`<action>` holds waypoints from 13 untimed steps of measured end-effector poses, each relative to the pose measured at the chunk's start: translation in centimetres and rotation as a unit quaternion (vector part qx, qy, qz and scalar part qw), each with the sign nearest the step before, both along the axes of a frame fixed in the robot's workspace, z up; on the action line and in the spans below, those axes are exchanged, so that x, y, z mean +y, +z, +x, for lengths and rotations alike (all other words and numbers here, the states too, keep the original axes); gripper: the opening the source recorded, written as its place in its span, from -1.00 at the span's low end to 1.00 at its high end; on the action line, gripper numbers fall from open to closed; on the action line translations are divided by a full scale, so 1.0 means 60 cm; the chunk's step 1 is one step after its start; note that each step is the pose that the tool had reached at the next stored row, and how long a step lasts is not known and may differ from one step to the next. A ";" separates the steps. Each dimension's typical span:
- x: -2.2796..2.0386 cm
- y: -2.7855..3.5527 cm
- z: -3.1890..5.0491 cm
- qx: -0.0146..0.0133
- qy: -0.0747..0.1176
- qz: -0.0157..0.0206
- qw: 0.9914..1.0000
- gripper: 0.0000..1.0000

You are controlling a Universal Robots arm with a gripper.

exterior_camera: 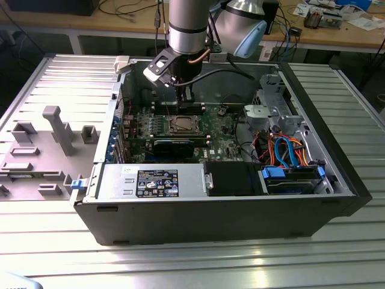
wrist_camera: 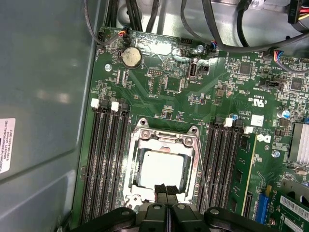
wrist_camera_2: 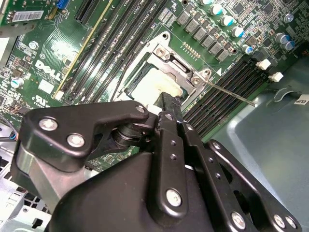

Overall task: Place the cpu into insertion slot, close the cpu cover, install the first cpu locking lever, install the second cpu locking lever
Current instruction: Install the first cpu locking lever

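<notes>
The cpu (wrist_camera: 161, 166) lies silvery top up in the insertion slot (wrist_camera: 136, 169) on the green board; in the exterior view the cpu (exterior_camera: 182, 124) sits mid-case. The cpu cover (wrist_camera: 164, 137) lies flat as a silver frame around it. One thin wire locking lever (wrist_camera_2: 231, 93) sticks out free beside the socket, also seen as a slanted lever (wrist_camera: 203, 180). My gripper (wrist_camera: 166, 190) is shut, with its black fingertips together and nothing between them. It sits at the edge of the cpu and cover nearest the wrist. In the second wrist view the gripper (wrist_camera_2: 170, 104) hides part of the socket.
Long black memory slots (wrist_camera: 104, 159) flank the socket on both sides. A coin battery (wrist_camera: 131, 57) and cables lie beyond it, with the grey case wall (wrist_camera: 43, 96) close by. A drive cage with orange and blue cables (exterior_camera: 283, 150) fills the exterior view's right. A grey fixture tray (exterior_camera: 42, 150) lies outside the case.
</notes>
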State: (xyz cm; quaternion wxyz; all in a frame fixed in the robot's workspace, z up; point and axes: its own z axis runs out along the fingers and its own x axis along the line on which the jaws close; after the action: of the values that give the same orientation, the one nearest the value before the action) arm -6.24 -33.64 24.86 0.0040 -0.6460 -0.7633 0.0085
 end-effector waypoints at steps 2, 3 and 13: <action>-0.0002 0.000 0.000 0.000 0.001 0.000 1.000 -0.79; -0.0008 0.000 0.000 0.000 0.004 0.000 1.000 -0.79; -0.0018 0.000 0.000 0.000 0.014 0.000 1.000 -0.79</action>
State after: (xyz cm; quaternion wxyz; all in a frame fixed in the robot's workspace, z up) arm -6.24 -33.75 24.86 0.0039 -0.6356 -0.7720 0.0085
